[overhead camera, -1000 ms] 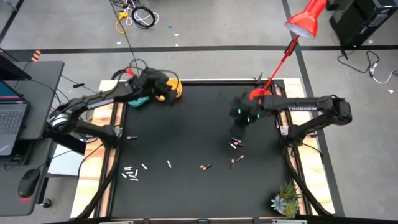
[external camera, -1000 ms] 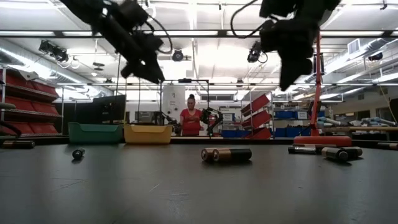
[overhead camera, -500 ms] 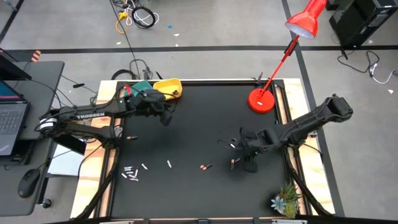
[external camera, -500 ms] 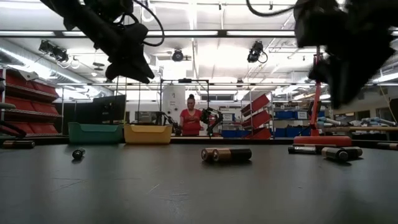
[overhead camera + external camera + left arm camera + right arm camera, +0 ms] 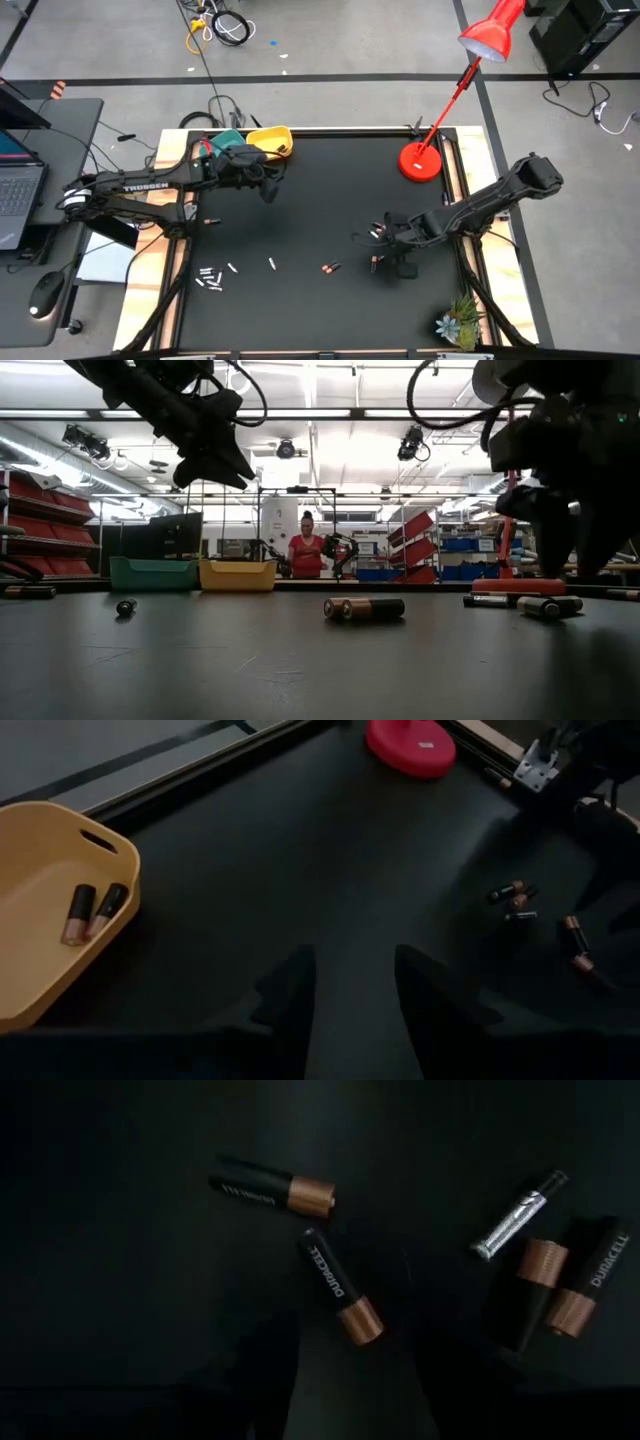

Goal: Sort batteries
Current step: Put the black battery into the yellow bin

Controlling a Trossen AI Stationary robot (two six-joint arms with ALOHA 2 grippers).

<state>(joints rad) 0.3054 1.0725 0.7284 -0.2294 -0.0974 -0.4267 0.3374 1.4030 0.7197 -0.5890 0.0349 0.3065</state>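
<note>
Since a second ago, your right gripper [image 5: 378, 240] has swung from the lamp base [image 5: 420, 162] down over scattered batteries [image 5: 331, 267], while your left gripper [image 5: 268, 190] left the yellow bowl [image 5: 272, 139]. Right wrist: fingers parted above a dark battery [image 5: 341, 1286]. Left wrist: fingers [image 5: 290, 995] parted, empty.

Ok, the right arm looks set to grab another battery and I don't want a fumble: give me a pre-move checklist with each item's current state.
1. Right gripper empty, jaws apart: ok.
2. A copper-ended battery lies just ahead of its fingers: ok.
3. That battery clear of neighbours: ok, though a second copper-ended battery lies close by.
4. Fingers lined up squarely across that battery: cannot tell, it lies slanted.
5. Left gripper out of the way, near the yellow bowl: ok.
6. Yellow bowl holding only copper-ended batteries: ok, two visible.
</note>
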